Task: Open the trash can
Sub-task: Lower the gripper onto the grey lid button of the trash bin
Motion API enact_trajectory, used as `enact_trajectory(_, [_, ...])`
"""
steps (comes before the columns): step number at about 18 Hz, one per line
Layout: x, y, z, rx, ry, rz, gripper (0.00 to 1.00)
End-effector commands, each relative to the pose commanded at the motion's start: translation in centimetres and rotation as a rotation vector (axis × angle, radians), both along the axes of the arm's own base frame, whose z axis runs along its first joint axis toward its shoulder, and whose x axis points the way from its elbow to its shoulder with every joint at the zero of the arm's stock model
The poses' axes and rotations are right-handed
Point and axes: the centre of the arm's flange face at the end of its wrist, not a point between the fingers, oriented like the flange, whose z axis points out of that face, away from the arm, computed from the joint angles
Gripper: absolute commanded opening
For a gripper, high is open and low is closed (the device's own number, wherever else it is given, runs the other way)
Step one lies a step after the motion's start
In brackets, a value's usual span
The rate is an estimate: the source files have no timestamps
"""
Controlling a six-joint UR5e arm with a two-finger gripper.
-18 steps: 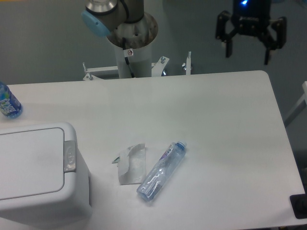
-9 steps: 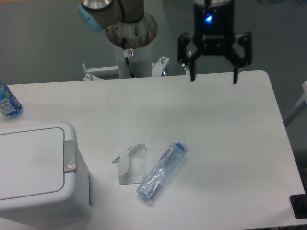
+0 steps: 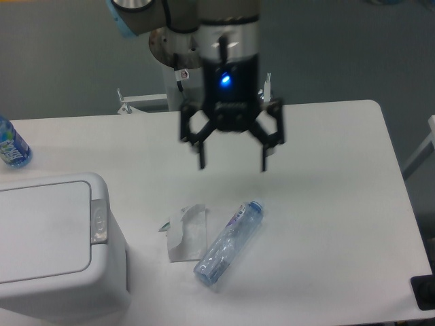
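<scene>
The trash can (image 3: 51, 248) is a large white boxy bin at the table's front left corner. Its flat lid is shut, and a grey push-button strip (image 3: 99, 219) runs along the lid's right edge. My gripper (image 3: 232, 164) is open, fingers pointing down, above the middle of the table. It hangs to the right of the trash can and further back, well apart from it, with nothing between its fingers.
A clear plastic bottle with a blue cap (image 3: 228, 242) lies on the table just below the gripper. A crumpled white paper (image 3: 184, 232) lies to its left. A blue-labelled bottle (image 3: 12, 145) stands at the far left edge. The arm's base column (image 3: 190, 75) rises behind the table.
The gripper has travelled from the back right, beyond the table's far edge, leftward and forward, to above the table's middle. It stayed open. Nothing on the table moved.
</scene>
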Motion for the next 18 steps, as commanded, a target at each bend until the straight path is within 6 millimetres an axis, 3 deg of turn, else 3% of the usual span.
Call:
enact_trajectory(4, [2.4,2.7,-1.3,0.010,-0.019,-0.031,1.00])
enact_trajectory(8, [3.7,4.5,-2.9,0.023,-0.119,0.061,1.00])
enact_trajectory(18, [5.7,6.1,-4.7,0.028,-0.225,0.152,1.00])
